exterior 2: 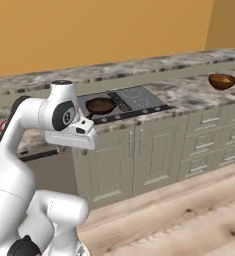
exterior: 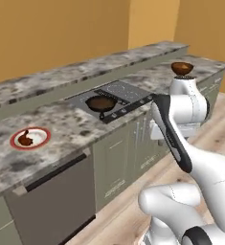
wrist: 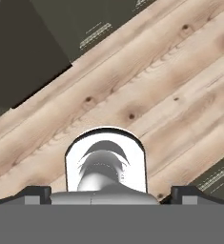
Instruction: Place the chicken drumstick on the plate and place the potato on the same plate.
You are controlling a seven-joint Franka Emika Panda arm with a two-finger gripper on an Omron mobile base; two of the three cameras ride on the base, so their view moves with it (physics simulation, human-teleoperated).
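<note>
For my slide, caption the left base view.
Drumstick on red-rimmed plate; arm folded beside the counter.

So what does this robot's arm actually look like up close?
The arm is made of smooth, glossy white rounded segments, thick and tube-like, joined at dark grey to black joints. A long black strip runs along one link in the left base view, and a round dark cap with a small pale mark sits on the side of one joint in the right base view. No loose cables show.

Chicken drumstick [exterior: 24,139] on red-rimmed plate [exterior: 42,142]
</note>
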